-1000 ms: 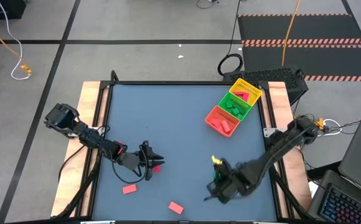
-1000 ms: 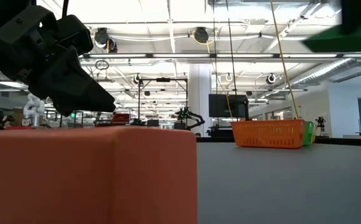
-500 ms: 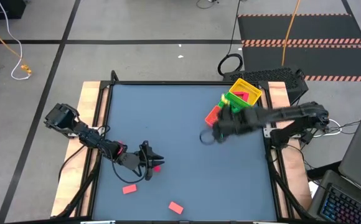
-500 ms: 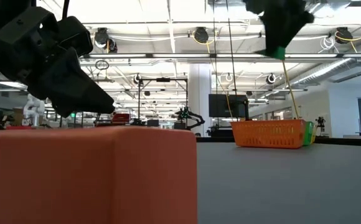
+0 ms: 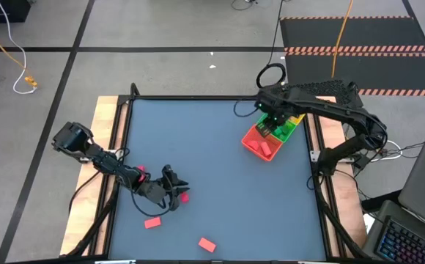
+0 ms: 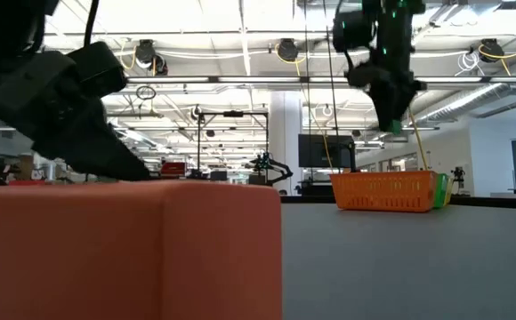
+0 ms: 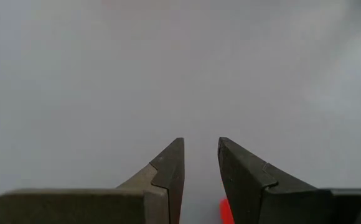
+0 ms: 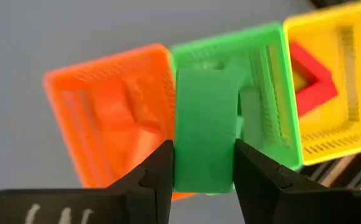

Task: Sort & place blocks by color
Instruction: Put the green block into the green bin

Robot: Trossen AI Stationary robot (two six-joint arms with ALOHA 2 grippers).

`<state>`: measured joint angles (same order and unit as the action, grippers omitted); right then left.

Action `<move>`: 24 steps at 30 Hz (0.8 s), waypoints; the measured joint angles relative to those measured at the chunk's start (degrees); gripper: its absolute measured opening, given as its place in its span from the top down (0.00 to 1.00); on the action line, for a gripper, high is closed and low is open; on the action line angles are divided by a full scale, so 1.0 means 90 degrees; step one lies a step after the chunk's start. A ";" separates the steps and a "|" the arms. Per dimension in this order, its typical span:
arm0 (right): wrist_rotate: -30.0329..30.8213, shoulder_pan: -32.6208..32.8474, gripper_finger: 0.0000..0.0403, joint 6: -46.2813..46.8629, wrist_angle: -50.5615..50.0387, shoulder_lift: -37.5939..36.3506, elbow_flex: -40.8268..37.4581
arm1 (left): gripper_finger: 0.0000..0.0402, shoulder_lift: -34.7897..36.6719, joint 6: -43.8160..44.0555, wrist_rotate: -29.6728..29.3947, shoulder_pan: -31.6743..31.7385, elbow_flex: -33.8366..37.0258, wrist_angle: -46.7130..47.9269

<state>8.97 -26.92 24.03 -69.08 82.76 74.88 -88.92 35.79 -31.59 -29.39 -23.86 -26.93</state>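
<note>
Right gripper (image 8: 202, 168): clamped on a green block (image 8: 205, 127); in the high view it hangs over the tray at about 1 o'clock on the table (image 5: 220, 147).
Green block: squeezed between the two dark fingers (image 8: 159, 171), held above the tray's green middle compartment; not yet let go.
Tray (image 5: 250, 135): three compartments in a row, red, green, yellow; it sits near the table's far right corner. Red pieces lie in the red end, green pieces in the middle, and a red piece shows in the yellow end.
Left gripper (image 5: 177, 192): low over the table at about 8 o'clock; fingers (image 7: 168, 171) narrowly apart, with nothing seen between the tips.
Red block by left gripper (image 5: 185, 196): on the table right at the fingertips; only a red sliver shows at the edge of the left wrist view; whether it is gripped I cannot tell.
Loose red blocks: one (image 5: 152, 222) at about 7 o'clock, another (image 5: 207, 244) near the front edge at 6 o'clock.
Low view: one red block (image 6: 124, 249) fills the near left.
</note>
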 joint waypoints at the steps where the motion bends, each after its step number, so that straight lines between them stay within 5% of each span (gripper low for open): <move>1: -0.0055 -0.0132 0.70 -0.0056 0.0093 0.0002 -0.0150 | 0.75 0.0000 -0.0112 0.0000 0.0077 0.0000 -0.0055; 6: -0.0198 -0.0515 0.70 -0.0288 0.0353 0.0002 -0.0763 | 0.75 0.0000 -0.0711 0.0079 0.0606 0.0000 -0.0499; 14: -0.0211 -0.0554 0.70 -0.0434 0.0740 0.0011 -0.1633 | 0.75 0.0000 -0.1554 0.1373 0.1676 0.0000 -0.1535; 24: -0.0145 -0.0685 0.69 -0.0811 0.1201 -0.0247 -0.1786 | 0.75 0.0002 -0.1611 0.1523 0.2242 -0.0002 -0.0997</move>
<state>7.67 -33.08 16.73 -58.27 80.54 58.81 -88.90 21.29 -17.89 -9.22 -23.88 -35.89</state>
